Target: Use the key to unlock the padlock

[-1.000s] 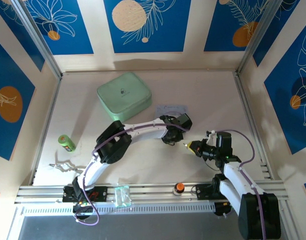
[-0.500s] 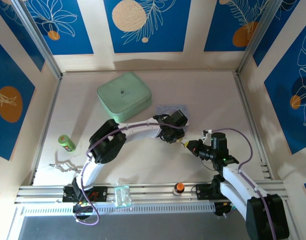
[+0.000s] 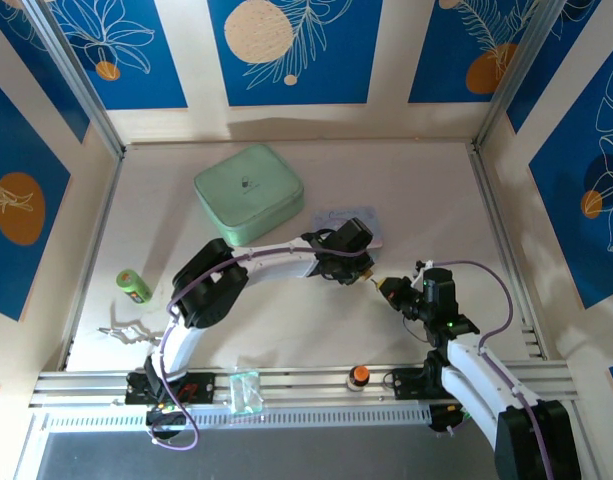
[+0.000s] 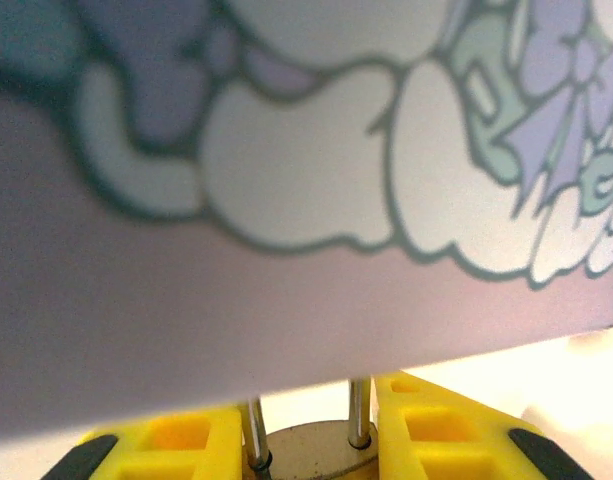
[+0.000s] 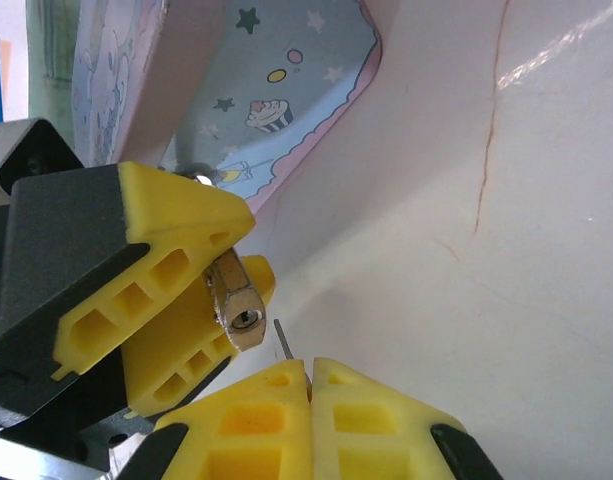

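Padlock: brass padlock [image 5: 236, 300], held off the worktop [image 3: 436, 200] near its middle, a little right of centre, just on the near side of the pale blue cartoon tin [image 5: 286, 90].
Left gripper: left gripper [image 4: 304, 420] pinches the padlock body. The shackle legs [image 4: 358, 410] rise toward its wrist camera. The keyhole end juts out past the fingers, toward the right arm.
Right gripper: right gripper [image 5: 308, 375] has its fingers pressed together on the key [image 5: 283, 340]. A thin stub of blade pokes past the tips.
Axis: in the right wrist view the blade points up and slightly left. The keyhole [image 5: 246, 320] sits just up and left of the tip, apart, not entered.
Nearer arm: right, with the key tip just beside the lock.
Next move (guess): small shift left, then push along the blade.
Risk: thin blade may skid off the brass face.
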Motion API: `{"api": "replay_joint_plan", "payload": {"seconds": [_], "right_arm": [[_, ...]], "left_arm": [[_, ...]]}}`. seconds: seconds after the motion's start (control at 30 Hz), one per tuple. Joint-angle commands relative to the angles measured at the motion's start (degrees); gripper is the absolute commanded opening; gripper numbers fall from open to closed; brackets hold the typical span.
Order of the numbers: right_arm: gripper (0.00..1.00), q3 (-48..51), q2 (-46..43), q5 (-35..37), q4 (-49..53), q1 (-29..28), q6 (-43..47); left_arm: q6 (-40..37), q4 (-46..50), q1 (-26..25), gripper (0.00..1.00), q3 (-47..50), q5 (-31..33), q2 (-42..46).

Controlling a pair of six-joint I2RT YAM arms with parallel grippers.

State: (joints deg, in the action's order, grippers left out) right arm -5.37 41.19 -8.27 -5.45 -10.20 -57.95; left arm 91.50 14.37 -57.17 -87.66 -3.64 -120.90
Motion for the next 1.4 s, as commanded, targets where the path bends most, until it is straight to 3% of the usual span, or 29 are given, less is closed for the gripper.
{"api": "replay_joint_plan", "payload": {"seconds": [0.0,0.93,1.37], "right_arm": [[0.00,0.6,0.1,2.0,-1.3,-0.5,-1.3],[0.00,0.0,-3.2,8.4,-0.6,-3.4,-5.0],[0.00,-0.2,-1.1,7.5,-3.7,-4.2,-5.2]], "left_arm": [[6.6,-1.9,0.4,0.17,2.7,-4.6,1.2],[9.2,-0.4,0.6,0.16,2.0,-3.1,0.1],[9.5,-0.9,0.5,0.16,1.6,-3.5,-0.6]]}}
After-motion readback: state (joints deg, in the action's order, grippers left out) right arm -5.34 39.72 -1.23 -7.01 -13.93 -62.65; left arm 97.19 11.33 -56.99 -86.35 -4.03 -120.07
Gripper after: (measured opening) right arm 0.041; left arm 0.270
